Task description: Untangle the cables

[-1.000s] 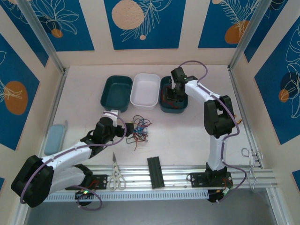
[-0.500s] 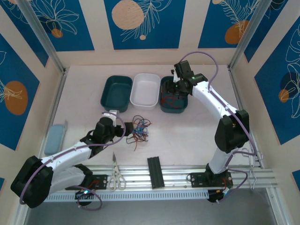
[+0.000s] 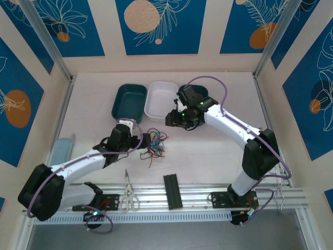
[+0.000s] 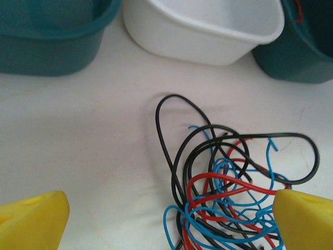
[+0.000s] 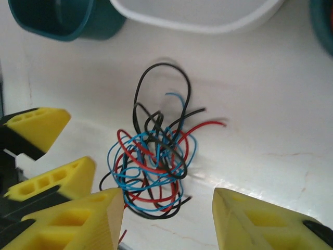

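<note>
Within the last second the right arm had swung away from the right-hand teal tray (image 4: 307,47) and risen toward the cables (image 3: 156,143). The right gripper (image 3: 174,119) now hung at about 1 o'clock of the tangle, its jaws partly open and holding nothing. The left gripper (image 3: 147,140) was still at the tangle's 9 o'clock side. It was likewise released and empty, with its yellow fingers (image 4: 31,219) straddling the near end of the heap.

The cables lay on the bare table (image 3: 208,151), a knot of red, black and blue loops at roughly 7 o'clock of the white tray (image 3: 162,99). The shift suggested that one strand had been dropped off and the right arm was back for another. Most of the tangle was not yet sorted.

The left-hand teal tray (image 3: 129,101) and the white tray looked empty. In the left wrist view a red wire (image 4: 297,11) showed inside the right-hand teal tray. Whatever else was in it was hidden.
</note>
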### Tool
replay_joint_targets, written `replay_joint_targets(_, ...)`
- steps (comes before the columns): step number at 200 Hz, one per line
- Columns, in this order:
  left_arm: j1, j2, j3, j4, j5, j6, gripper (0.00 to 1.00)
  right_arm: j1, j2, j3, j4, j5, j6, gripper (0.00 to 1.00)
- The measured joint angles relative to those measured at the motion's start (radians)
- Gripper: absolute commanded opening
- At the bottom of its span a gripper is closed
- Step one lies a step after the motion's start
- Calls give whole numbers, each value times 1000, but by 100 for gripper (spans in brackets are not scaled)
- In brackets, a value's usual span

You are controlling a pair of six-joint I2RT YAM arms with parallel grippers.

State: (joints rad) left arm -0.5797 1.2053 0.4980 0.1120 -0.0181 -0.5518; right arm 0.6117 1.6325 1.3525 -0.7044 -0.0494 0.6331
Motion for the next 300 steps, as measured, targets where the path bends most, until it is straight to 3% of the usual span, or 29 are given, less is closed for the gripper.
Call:
replay_joint_targets(34, 2, 84, 21, -10, 56, -1, 98, 53, 19, -8, 2, -8, 28, 48)
replay_joint_targets(80, 2, 178, 40, 6, 123, -23, 87, 108, 21, -60, 4, -8, 50, 47)
replay_joint_targets(138, 4, 266, 49, 68, 171, -87, 32, 155, 21, -99, 24, -3, 56, 43)
replay_joint_targets(183, 13, 267, 44, 116, 168, -144, 12, 275, 21, -93, 37, 31, 43, 43)
replay_joint_targets(242, 28, 213, 21, 133, 140, -188, 7, 365, 94, -39, 38, 53, 31, 43)
replay_joint_targets(300, 32, 200, 2, 135, 137, -202, 7, 377, 173, -30, 43, 61, 34, 41)
